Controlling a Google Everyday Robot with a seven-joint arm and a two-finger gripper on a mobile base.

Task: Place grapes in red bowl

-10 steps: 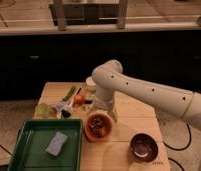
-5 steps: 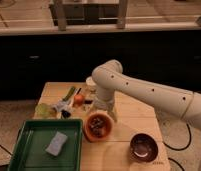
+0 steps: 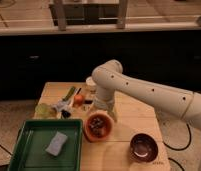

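Observation:
The red bowl (image 3: 98, 127) stands on the wooden table (image 3: 131, 117), just right of the green tray. Dark grapes (image 3: 97, 123) lie inside the bowl. My white arm reaches in from the right, and its wrist comes down over the bowl's far rim. The gripper (image 3: 104, 111) sits at the end of that wrist, right above the back edge of the bowl, in plain view below the arm's own housing.
A green tray (image 3: 34, 156) with a blue-grey sponge (image 3: 56, 143) sits at the front left. A dark brown bowl (image 3: 143, 147) is at the front right. An orange fruit (image 3: 79, 99), green produce (image 3: 44, 110) and a white cup (image 3: 90, 83) lie behind the red bowl.

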